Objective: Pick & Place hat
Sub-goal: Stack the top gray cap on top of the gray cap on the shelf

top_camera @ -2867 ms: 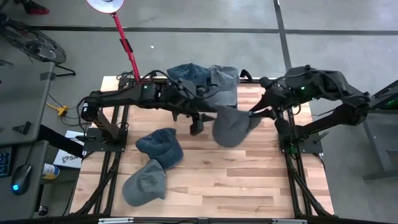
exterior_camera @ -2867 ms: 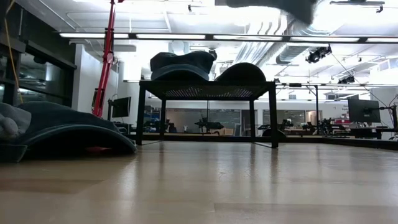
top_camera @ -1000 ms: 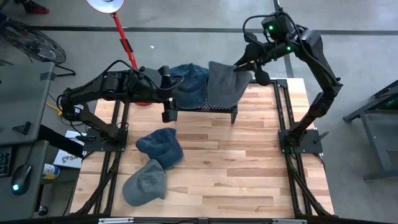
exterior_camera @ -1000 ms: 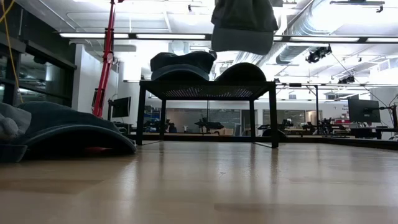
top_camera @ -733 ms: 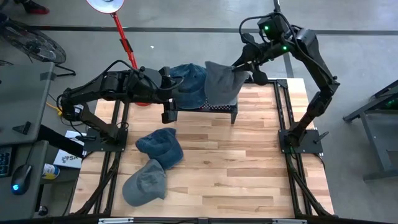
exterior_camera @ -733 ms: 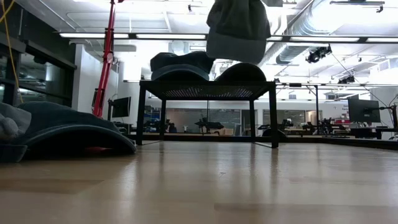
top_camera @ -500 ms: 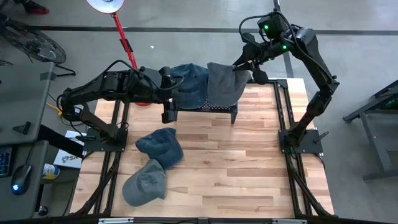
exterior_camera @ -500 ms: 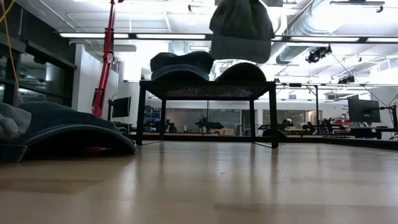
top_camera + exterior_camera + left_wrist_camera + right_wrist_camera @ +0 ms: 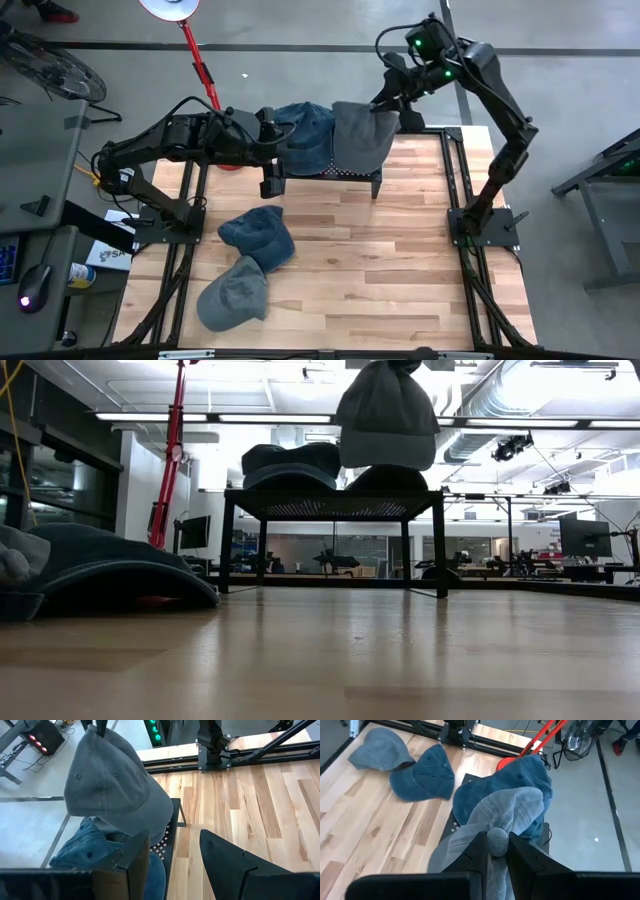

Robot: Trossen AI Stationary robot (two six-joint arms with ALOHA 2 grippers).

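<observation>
While the grey hat hangs over the rack, these notes run from biggest thing to smallest:
worktop (image 9: 400, 270): wooden slats; carries a black rack at the far edge and two loose hats near the left side.
black rack (image 9: 345, 172): small raised stand, the drop spot by my reading; a blue hat (image 9: 305, 140) already sits on it.
grey hat (image 9: 358, 135): held up by a pinch of its crown so it drapes brim-down, just above the rack beside the blue hat; not yet set down.
loose hats: blue one (image 9: 258, 232) and grey one (image 9: 235, 293) lie flat, well apart from the rack, likely waiting their turn.
right arm: reaches high over the far edge, elbow up, wrist angled down.
right claw (image 9: 496, 851): nearly closed, pinching grey hat fabric.
left arm: stretched high toward the rack's left end.
left claw (image 9: 175, 855): fingers apart, holding nothing, beside the rack.
</observation>
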